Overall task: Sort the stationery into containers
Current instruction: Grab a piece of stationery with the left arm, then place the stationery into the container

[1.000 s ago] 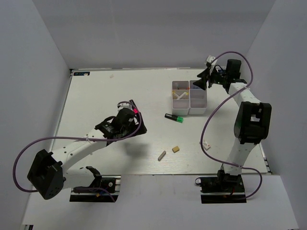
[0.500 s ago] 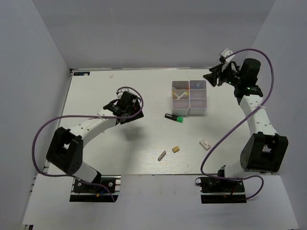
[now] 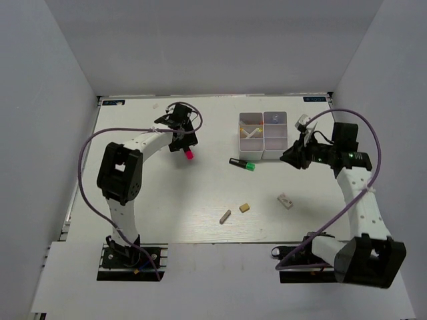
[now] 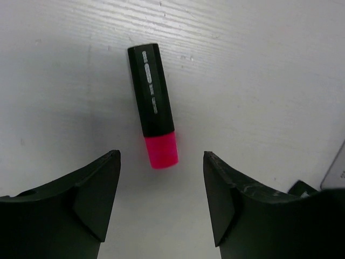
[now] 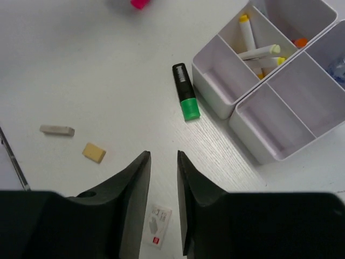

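A black marker with a pink end (image 4: 153,108) lies flat on the table, its pink end (image 3: 189,154) just ahead of my left gripper (image 4: 161,181). That gripper (image 3: 183,139) is open with nothing between its fingers. The white six-compartment box (image 3: 263,152) stands at the back right; one compartment holds pale yellow-tipped sticks (image 5: 253,46). My right gripper (image 3: 288,159) hovers just right of the box, its jaws (image 5: 163,178) a narrow gap apart and holding nothing. A green-ended black marker (image 5: 185,99) lies beside the box (image 5: 215,102).
A tan eraser (image 3: 245,207), a grey eraser (image 3: 225,216) and a white eraser (image 3: 285,201) lie loose on the near part of the table. In the right wrist view the white eraser (image 5: 156,226) shows below the fingers. Grey walls surround the table.
My left arm swung toward the back, its jaws narrowing over the pink-ended marker, which has not moved. My right gripper came from over the back right part of the box to its right side, its jaws narrowing too.
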{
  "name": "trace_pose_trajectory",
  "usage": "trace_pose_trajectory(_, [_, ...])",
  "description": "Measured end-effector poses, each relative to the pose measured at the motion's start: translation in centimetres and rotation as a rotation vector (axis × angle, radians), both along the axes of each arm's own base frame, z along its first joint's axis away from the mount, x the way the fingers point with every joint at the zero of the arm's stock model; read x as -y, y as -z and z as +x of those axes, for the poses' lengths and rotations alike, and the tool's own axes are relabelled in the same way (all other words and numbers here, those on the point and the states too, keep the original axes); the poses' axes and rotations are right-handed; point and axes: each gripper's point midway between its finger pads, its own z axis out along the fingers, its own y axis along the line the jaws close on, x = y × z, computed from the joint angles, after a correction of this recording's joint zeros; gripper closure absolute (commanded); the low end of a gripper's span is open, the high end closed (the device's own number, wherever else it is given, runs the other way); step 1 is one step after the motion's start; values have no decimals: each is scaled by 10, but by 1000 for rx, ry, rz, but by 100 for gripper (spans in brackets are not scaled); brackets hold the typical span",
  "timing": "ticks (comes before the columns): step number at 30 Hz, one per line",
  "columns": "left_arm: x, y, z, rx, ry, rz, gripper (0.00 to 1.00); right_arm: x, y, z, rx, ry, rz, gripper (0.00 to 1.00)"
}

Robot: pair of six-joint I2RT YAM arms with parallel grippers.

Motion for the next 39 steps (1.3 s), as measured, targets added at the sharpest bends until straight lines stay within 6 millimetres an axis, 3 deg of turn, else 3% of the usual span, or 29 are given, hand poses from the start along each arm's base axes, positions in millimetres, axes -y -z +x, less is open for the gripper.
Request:
trace_pose_trajectory(4, [0, 24, 13, -65, 3, 23, 27, -2, -5, -25, 55, -11, -7, 56])
trace_pose_trajectory(9, [2, 45, 20, -129, 16, 52, 31, -4, 3, -39, 43, -7, -5, 56])
trace_pose_trajectory(15, [5, 47, 27, -154, 25, 61, 35, -5, 11, -47, 3, 6, 10, 56])
trace_pose_trajectory(16, [6, 47, 28, -156, 26, 63, 39, -5, 10, -47, 2, 9, 13, 56])
trace_pose_trajectory(17, [6, 48, 29, -160, 27, 65, 54, -5, 9, -48, 4, 10, 14, 56])
trace_pose_trajectory(21, [4, 49, 27, -178, 46, 66, 84, -5, 8, -49, 2, 16, 21, 56])
trace_pose_trajectory(23, [4, 50, 27, -184, 52, 58, 93, -6, 9, -50, -6, 18, 25, 56])
trace_pose_trajectory(24, [5, 50, 27, -186, 59, 54, 100, -6, 10, -50, -8, 19, 25, 50])
trace_pose_trajectory(27, [7, 49, 26, -185, 88, 42, 100, -5, 11, -50, -17, 28, 26, 29])
trace_pose_trajectory(28, [8, 48, 25, -183, 104, 37, 100, -5, 10, -49, -18, 32, 26, 16])
trace_pose_trajectory(30, [13, 44, 23, -175, 142, 23, 100, -3, 12, -48, -16, 49, 24, 10])
trace_pose_trajectory(31, [18, 39, 22, -162, 166, 4, 100, -2, 13, -47, -19, 63, 23, 12])
trace_pose_trajectory(33, [34, 21, 18, -115, 233, -59, 100, 1, 18, -45, -31, 101, 20, 25])
trace_pose_trajectory(34, [43, 7, 16, -80, 270, -96, 100, 2, 21, -44, -42, 121, 23, 48])
trace_pose_trajectory(37, [80, -53, 14, 80, 402, -229, 100, 7, 22, -37, -69, 194, 42, 81])
trace_pose_trajectory(38, [96, -78, 14, 148, 455, -281, 100, 9, 21, -33, -75, 223, 53, 96])
trace_pose_trajectory(39, [110, -100, 13, 213, 505, -324, 100, 11, 19, -30, -78, 254, 62, 99])
